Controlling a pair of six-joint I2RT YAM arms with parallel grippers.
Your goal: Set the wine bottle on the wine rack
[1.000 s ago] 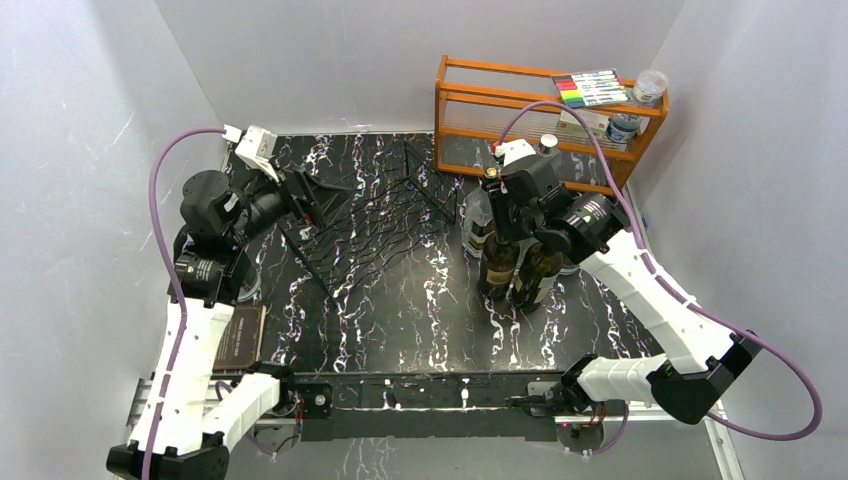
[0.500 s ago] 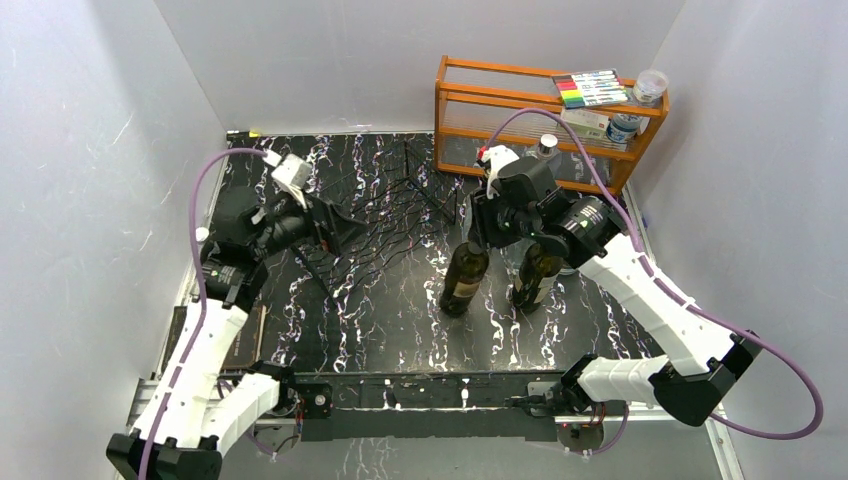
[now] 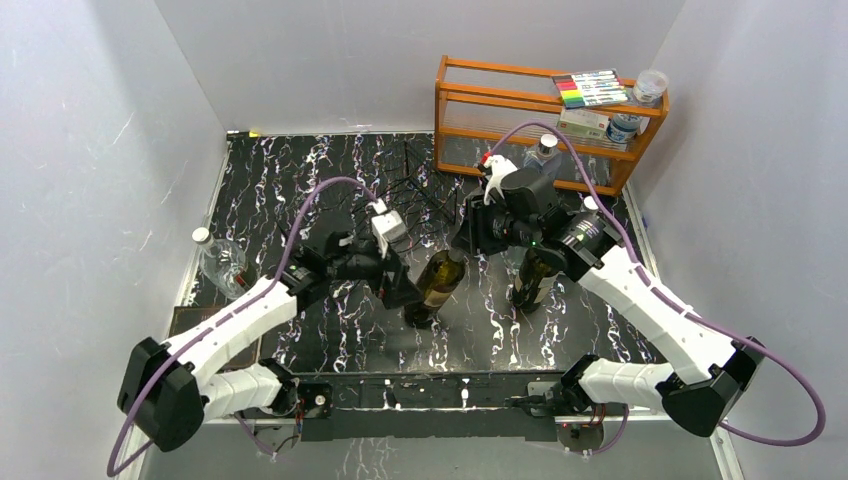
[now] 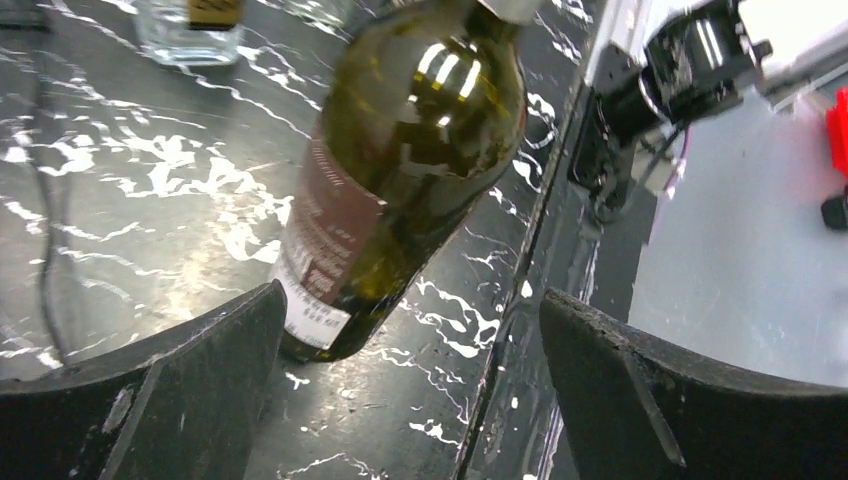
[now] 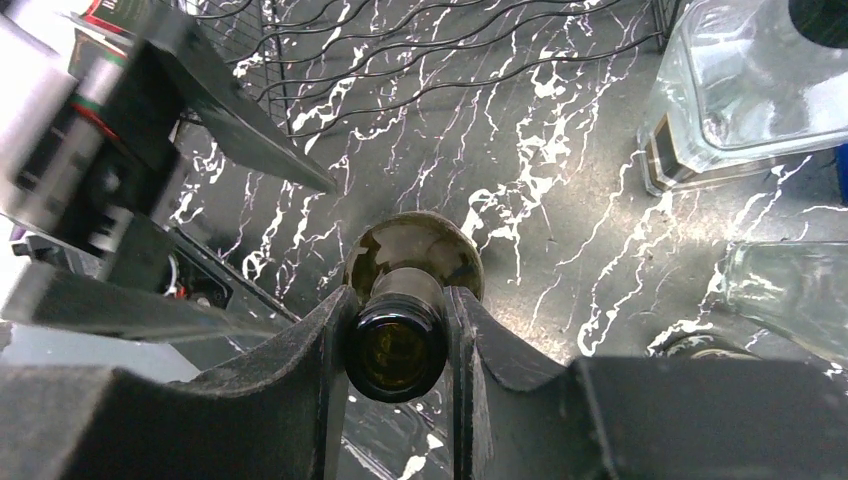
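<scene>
The wine bottle (image 3: 437, 283) is dark green with a brown label. It hangs tilted over the middle of the table, base toward the front left. My right gripper (image 3: 470, 236) is shut on its neck, with the open mouth (image 5: 397, 345) between the fingers. My left gripper (image 3: 407, 292) is open beside the bottle's base. In the left wrist view the bottle (image 4: 400, 180) stands just ahead of the wide-apart jaws (image 4: 410, 375), close to the left finger (image 4: 150, 400). The black wire wine rack (image 3: 405, 185) lies behind, partly hidden by my left arm, and also shows in the right wrist view (image 5: 430, 40).
A second dark bottle (image 3: 535, 278) stands right of the held one. Clear glass bottles (image 5: 740, 80) stand near it. An orange wooden shelf (image 3: 500, 105) with markers and jars is at the back right. A clear bottle (image 3: 222, 262) stands at the left edge.
My right gripper has carried the bottle left and forward, tilting it more. My left arm has swung from the back left to the middle, beside the bottle's base.
</scene>
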